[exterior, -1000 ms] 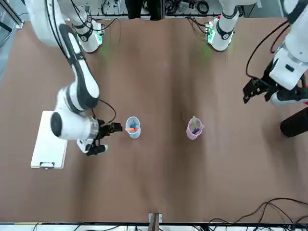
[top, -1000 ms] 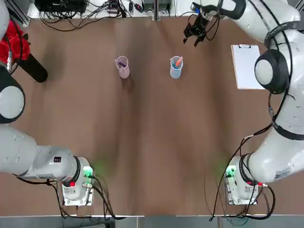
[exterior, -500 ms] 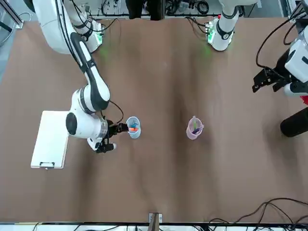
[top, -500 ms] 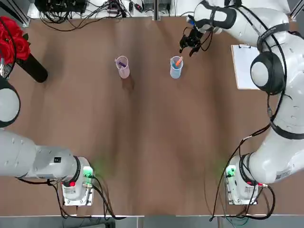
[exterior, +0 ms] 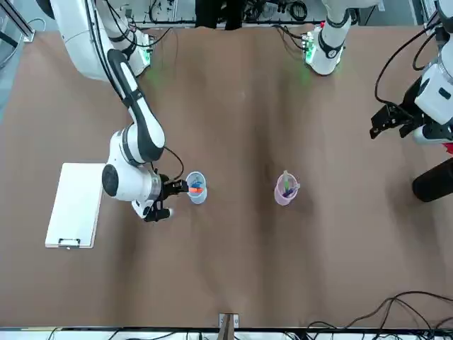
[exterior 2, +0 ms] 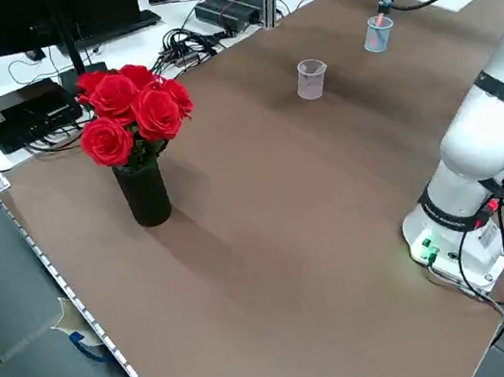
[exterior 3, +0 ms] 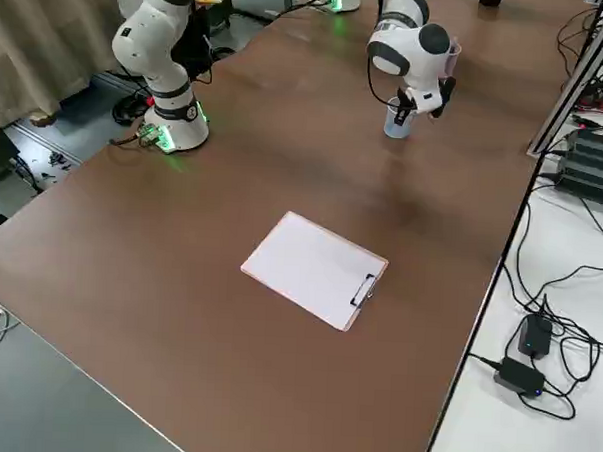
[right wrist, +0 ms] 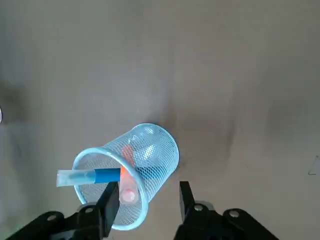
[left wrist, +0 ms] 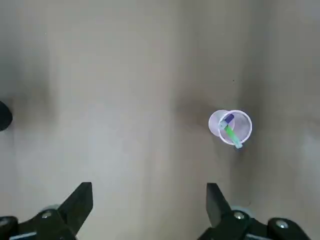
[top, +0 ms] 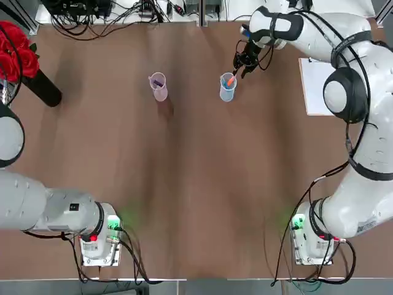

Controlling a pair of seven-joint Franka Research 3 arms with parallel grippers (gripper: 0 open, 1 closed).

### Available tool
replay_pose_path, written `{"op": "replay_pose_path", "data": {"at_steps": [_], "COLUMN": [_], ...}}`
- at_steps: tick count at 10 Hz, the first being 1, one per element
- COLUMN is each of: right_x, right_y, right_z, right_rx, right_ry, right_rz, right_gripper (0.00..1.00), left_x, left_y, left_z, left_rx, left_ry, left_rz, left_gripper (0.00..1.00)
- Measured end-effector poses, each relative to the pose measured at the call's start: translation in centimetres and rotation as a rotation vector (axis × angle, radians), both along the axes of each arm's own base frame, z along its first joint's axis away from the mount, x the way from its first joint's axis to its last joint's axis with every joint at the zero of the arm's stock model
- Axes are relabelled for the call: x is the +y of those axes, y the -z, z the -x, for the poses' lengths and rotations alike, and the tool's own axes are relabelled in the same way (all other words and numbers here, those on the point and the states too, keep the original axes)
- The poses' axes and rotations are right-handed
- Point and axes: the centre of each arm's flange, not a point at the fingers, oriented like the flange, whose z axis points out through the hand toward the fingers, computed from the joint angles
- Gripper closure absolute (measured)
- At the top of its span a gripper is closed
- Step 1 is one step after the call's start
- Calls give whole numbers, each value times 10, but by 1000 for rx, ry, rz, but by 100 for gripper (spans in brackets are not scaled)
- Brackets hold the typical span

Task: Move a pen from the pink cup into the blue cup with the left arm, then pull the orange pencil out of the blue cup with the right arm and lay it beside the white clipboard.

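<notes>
The blue cup (top: pixel 228 88) (exterior: pixel 196 188) stands at the far middle of the table. In it are the orange pencil (top: pixel 230 80) (right wrist: pixel 127 167) and a blue pen (right wrist: pixel 95 176). My right gripper (top: pixel 241 61) (right wrist: pixel 148 192) hovers just beside the cup's rim on the clipboard side. Its jaws are partly drawn in but still apart, and the pencil's top lies close to one finger (right wrist: pixel 112 200). The pink cup (top: pixel 159 86) (left wrist: pixel 231 127) holds a green pen (left wrist: pixel 232 136). My left gripper (exterior: pixel 393 122) (left wrist: pixel 150 200) hangs wide open, high and well off to the pink cup's left. The white clipboard (top: pixel 319 86) (exterior 3: pixel 317 269) lies at the right.
A black vase of red roses (top: pixel 24 61) (exterior 2: pixel 136 140) stands at the far left corner, close to my left arm. Cables and electronics (top: pixel 110 12) line the far table edge.
My right gripper has sunk a little beside the blue cup and its jaws have narrowed. My left gripper has drifted a little farther left.
</notes>
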Motion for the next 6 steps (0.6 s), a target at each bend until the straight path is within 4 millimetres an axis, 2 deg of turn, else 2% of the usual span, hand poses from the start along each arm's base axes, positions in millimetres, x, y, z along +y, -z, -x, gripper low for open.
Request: {"op": "replay_pose_path", "data": {"at_steps": [2,4,6], "right_x": [1,2,6], "right_y": [-2,-4,-4], "right_z": [0,0,1], "right_rx": [1,2,-4], "right_ry": [10,14,15], "right_rz": [-12,-19,-22], "right_gripper": [45,50,56], "left_x": [7,5,7], "left_y": [1,5,6], "left_z": [-1,0,1], "left_rx": [-3,3,9], "left_ry": [41,120,127], "left_rz": [-17,-43,-46], "left_gripper": [0,0,0]}}
